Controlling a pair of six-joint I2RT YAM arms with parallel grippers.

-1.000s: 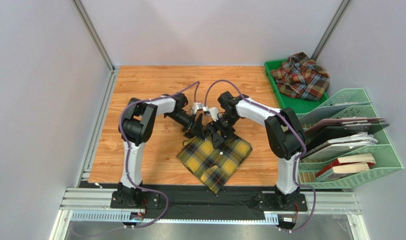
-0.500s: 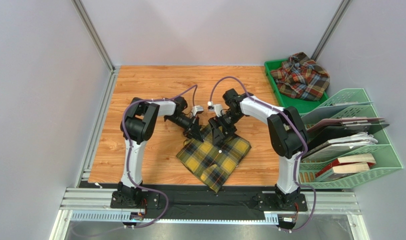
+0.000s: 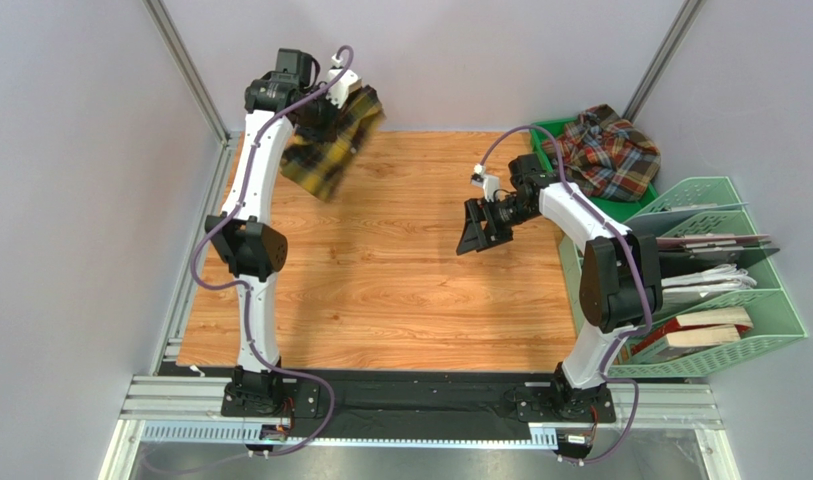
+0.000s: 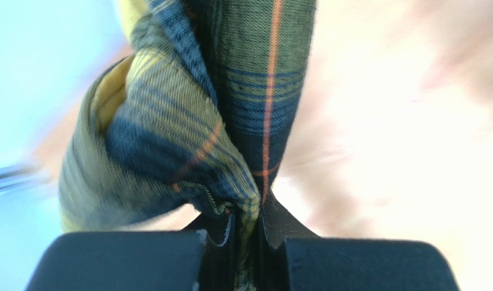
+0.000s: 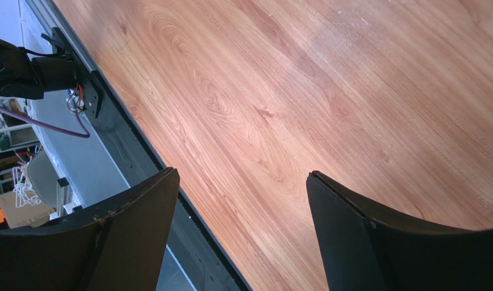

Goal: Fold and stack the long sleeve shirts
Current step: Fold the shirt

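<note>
Risk: the yellow shirt [image 3: 332, 140] hangs bunched from a narrow pinch and is judged liable to slip free or land crumpled.

Fingers: the left gripper [image 4: 247, 225] is almost closed, clamping the cloth, which dangles beyond its tips. The right gripper [image 5: 242, 206] is spread wide and empty over the table [image 5: 303, 91]. The red shirt [image 3: 605, 152] lies behind it, in the tray [image 3: 592, 208].

Yellow-black check shirt [image 3: 332, 140] in the black left tool [image 4: 248, 239]; rust-red, teal-grey check shirt [image 3: 605, 152]; green tray [image 3: 590, 208]; orange wood-grain table [image 3: 380, 260].

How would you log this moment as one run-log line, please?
left claw: shut on yellow shirt, held high over table | right claw: open, empty | red shirt: in green tray
</note>
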